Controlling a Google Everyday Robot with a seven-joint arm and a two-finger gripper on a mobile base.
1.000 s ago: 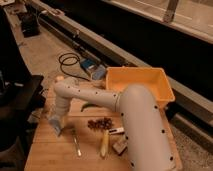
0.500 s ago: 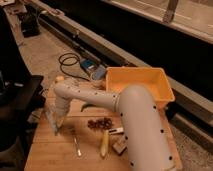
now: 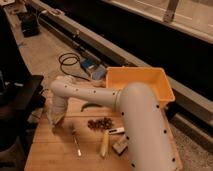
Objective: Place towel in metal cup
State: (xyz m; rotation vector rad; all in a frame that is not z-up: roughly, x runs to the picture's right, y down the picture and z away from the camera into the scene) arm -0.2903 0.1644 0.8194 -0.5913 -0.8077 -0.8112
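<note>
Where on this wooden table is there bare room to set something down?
Bare wood at the table's near-left corner, below the claw at its left edge, left of the fork. Crowded from the banana rightward, under the arm.

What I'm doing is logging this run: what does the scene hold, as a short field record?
table: wooden, pale
gripper: low over the table's left edge
arm: white, reaching in from the right
fork: front centre
banana: right of the fork
bin: orange, back right
towel: cannot make out
metal cup: not in sight
</note>
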